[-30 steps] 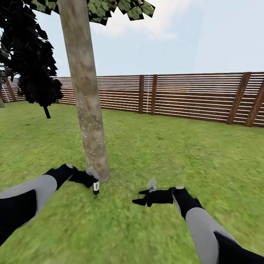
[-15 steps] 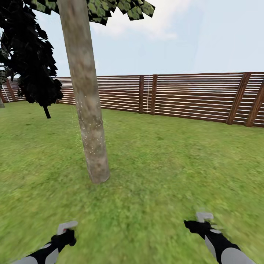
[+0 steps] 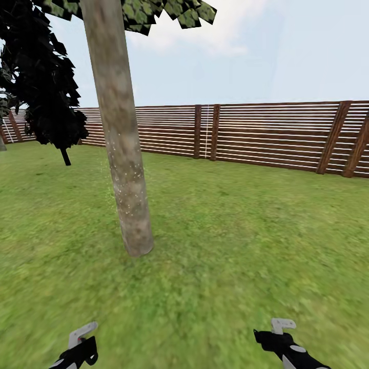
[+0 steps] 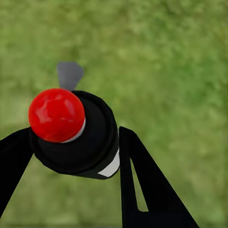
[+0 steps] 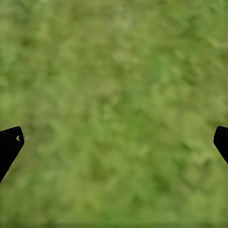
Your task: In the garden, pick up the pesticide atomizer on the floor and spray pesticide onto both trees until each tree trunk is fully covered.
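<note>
The tree trunk (image 3: 123, 154) rises pale and mottled at left of centre in the head view, speckled with fine white dots, with blocky green leaves (image 3: 154, 13) above. In the left wrist view, my left gripper (image 4: 71, 147) is shut on the pesticide atomizer (image 4: 95, 147), a dark bottle with a red top and a white label patch, held over grass. In the head view the left gripper (image 3: 82, 341) sits low at the bottom edge, well short of the trunk. My right gripper (image 3: 274, 333) is low at the bottom right. It is open (image 5: 116, 138) over bare grass.
A brown slatted fence (image 3: 266, 133) bounds the lawn at the back. A dark leafy tree (image 3: 46, 87) stands at the far left behind the trunk. Open grass stretches to the right of the trunk and in front of me.
Both arms have drawn back from the trunk's base down to the bottom edge of the view. The left gripper carried the atomizer away with it.
</note>
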### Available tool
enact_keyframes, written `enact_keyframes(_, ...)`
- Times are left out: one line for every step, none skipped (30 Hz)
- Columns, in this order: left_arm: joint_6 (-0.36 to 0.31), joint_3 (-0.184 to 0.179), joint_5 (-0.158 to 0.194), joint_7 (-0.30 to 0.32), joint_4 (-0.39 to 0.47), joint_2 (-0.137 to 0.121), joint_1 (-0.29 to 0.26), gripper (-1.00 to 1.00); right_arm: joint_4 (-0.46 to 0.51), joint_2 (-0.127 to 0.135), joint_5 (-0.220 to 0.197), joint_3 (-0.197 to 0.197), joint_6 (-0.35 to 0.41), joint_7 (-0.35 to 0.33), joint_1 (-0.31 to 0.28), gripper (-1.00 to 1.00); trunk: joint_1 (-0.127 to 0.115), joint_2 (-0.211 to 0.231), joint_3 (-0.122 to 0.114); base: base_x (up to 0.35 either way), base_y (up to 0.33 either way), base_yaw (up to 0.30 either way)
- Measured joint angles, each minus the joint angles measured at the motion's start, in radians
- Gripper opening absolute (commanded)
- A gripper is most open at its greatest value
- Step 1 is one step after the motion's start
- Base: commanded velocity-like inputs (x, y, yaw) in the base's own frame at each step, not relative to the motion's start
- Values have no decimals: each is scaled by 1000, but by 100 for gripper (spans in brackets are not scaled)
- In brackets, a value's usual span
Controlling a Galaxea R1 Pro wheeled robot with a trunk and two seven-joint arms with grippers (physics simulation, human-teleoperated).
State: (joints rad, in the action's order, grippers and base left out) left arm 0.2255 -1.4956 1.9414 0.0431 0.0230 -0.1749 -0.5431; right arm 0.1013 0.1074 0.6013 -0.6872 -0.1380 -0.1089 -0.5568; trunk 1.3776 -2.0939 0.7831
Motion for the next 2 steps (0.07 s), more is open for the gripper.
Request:
enact_keyframes(0, 0, 0, 0, 0, 0, 0, -100, 0, 0, 0, 0, 0, 0, 0, 100, 0, 0, 0, 0, 0, 0)
enact_keyframes(0, 0, 0, 0, 0, 0, 0, -100, 0, 0, 0, 0, 0, 0, 0, 100, 0, 0, 0, 0, 0, 0)
